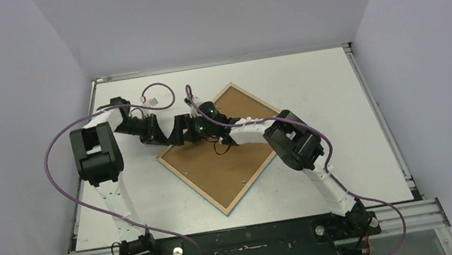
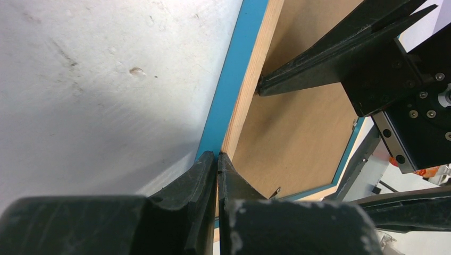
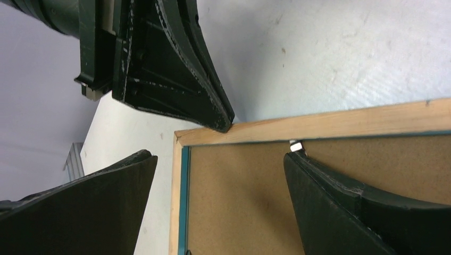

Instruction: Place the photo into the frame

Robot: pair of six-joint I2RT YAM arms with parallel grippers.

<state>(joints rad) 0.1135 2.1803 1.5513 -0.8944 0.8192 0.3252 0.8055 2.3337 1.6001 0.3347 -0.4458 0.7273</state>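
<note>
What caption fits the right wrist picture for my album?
Open right claw straddles a corner of the frame, over brown backing; shut left claw touches the wooden edge.

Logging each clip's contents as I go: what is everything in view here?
blue-edged wooden picture frame: one, light wood back facing up, lying diamond-wise mid-table
flat brown backing board: one, brown, inside the frame
small metal tabs: several, silvery, around the frame's inner edges, one beside a right fingertip
white table: one, white, under everything
purple cables: two, purple, looping along the arms
left gripper: one, black, shut, tips against the frame's far-left edge
right gripper: one, black, open, over the frame's corner
</note>
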